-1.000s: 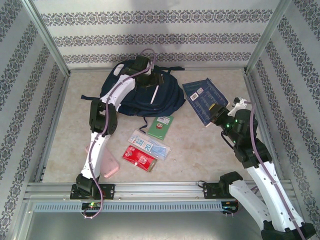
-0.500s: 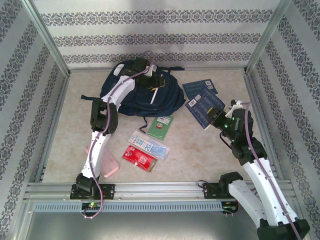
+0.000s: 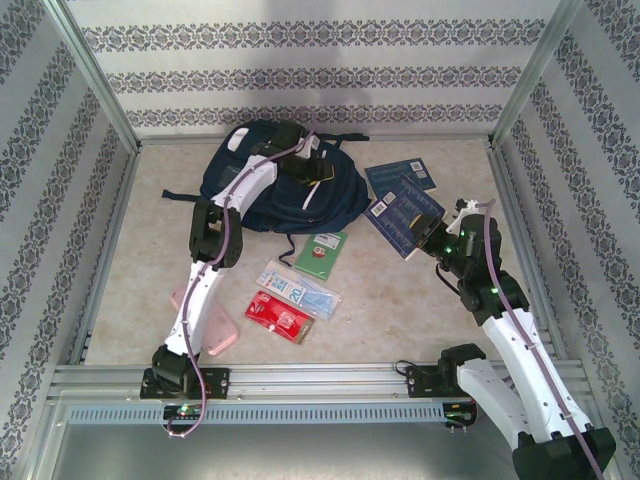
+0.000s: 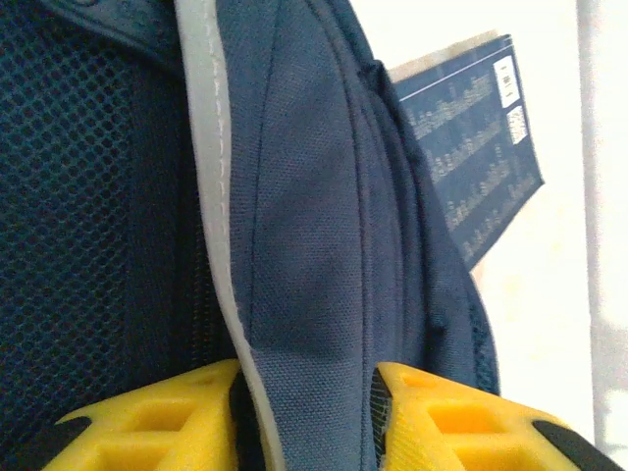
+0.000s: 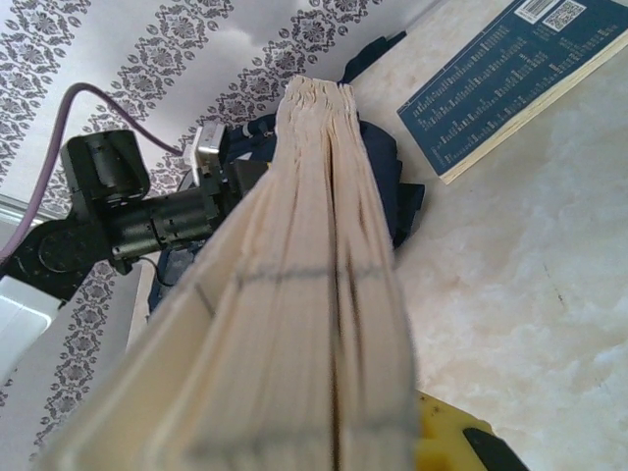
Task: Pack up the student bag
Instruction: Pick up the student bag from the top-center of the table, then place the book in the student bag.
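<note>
The student bag (image 3: 270,190), navy with white piping, lies at the back of the table. My left gripper (image 3: 308,168) is on top of it. In the left wrist view its yellow fingers (image 4: 157,424) pinch a fold of the bag's fabric (image 4: 314,245) next to the white edge. My right gripper (image 3: 437,236) is shut on a blue book (image 3: 405,215), held tilted above the table to the right of the bag. From the right wrist, the book's cream page edges (image 5: 304,294) cover most of the jaws; one yellow finger (image 5: 453,438) shows below.
A second blue book (image 3: 402,177) lies flat by the bag's right side. In front of the bag lie a green card (image 3: 321,254), a clear packet (image 3: 298,288) and a red packet (image 3: 279,316). A pink case (image 3: 218,333) sits by the left arm. Metal frame rails border the table.
My left gripper has closed on the bag's fabric and shifted slightly right. My right gripper has lowered the blue book a little.
</note>
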